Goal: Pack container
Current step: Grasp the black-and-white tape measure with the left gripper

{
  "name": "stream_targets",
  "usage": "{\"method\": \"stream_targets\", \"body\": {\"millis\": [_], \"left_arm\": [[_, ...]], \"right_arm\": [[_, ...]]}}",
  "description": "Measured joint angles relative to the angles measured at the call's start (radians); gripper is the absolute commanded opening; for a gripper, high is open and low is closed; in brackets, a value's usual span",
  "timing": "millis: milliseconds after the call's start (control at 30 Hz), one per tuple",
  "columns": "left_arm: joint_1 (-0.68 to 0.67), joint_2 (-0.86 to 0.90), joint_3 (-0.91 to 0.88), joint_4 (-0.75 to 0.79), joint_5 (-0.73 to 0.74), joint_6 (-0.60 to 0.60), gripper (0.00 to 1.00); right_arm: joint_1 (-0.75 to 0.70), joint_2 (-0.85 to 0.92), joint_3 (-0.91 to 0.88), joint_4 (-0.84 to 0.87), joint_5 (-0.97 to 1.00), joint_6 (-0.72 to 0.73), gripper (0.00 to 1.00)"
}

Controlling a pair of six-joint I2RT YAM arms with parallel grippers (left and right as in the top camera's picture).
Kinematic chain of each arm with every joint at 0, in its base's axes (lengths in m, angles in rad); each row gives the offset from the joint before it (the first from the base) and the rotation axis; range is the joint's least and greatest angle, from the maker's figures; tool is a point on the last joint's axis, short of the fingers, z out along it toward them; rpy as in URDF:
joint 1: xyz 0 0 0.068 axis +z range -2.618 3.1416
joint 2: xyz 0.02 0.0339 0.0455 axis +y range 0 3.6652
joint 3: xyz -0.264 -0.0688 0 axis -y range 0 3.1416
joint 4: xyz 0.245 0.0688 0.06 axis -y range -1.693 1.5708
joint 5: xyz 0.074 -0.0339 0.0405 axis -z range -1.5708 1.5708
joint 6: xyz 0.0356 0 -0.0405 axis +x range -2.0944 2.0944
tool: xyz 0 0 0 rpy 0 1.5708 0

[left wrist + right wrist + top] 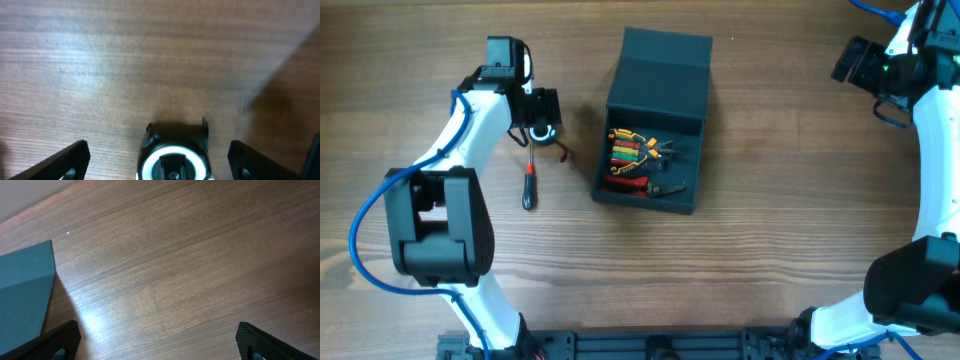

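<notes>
We see the container (647, 196) in the middle of the tabletop (770, 250), its lid raised and colourful hand tools (638, 160) lying inside. Left of it lies a screwdriver (529, 186). The left gripper (159, 146) is spread wide around a round black-and-white object (174, 159), with neither finger touching it. The right gripper (157, 326), at the far right, is also wide open and holds nothing.

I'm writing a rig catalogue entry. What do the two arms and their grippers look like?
The left arm and right arm share one design: white rounded links joined by bulky black joint housings, with thin blue cable looping alongside. The left gripper and right gripper are black, with matte, finely textured jaws. No markings are readable.
</notes>
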Motion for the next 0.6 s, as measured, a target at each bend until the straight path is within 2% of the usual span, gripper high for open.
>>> {"method": "stream_targets", "body": {"millis": [233, 400, 600], "left_arm": [[-0.004, 0.041, 0.0, -0.054, 0.007, 0.032, 0.89], [-0.008, 0.079, 0.0, -0.032, 0.036, 0.055, 0.87], [-0.031, 0.098, 0.0, 0.006, 0.044, 0.063, 0.79]], "right_arm": [[0.0, 0.0, 0.0, -0.015, 0.0, 0.0, 1.0], [0.0, 0.0, 0.0, -0.03, 0.0, 0.0, 1.0], [0.0, 0.0, 0.0, -0.053, 0.0, 0.0, 1.0]]}}
